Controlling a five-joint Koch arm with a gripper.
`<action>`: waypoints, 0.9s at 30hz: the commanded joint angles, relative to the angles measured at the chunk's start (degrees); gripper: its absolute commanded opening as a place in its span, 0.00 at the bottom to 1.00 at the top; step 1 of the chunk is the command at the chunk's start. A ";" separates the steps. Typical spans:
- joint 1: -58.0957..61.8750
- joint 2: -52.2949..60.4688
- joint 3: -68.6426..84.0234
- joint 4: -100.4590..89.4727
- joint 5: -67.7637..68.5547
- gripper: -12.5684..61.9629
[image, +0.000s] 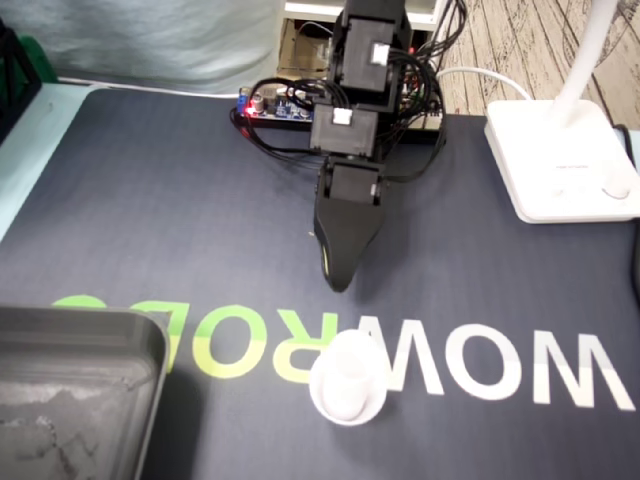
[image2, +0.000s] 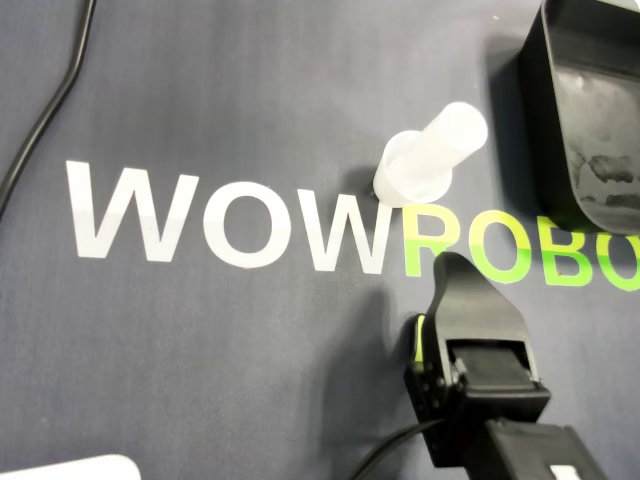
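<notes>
My claw (image: 336, 278) hangs tip-down over the dark mat (image: 180, 230), and since only one black tip shows in the fixed and overhead views, I cannot tell whether it is clenched or released; nothing shows in it. The white plastic tube (image: 348, 385) stands on its wider base on the mat's lettering (image: 480, 365), at 6 o'clock from my tip in the fixed view and at 11 o'clock from my claw (image2: 452, 268) in the overhead view, near but apart. In the fixed view the dark tray (image: 90, 340) lies at 9 o'clock from the tube, and the white lamp base (image: 545, 165) at 2 o'clock from my claw.
</notes>
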 joint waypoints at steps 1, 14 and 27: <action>-0.18 4.39 2.46 -0.09 0.62 0.63; 0.26 4.39 2.29 -0.09 1.23 0.62; -1.14 4.39 -8.44 -1.58 -2.29 0.61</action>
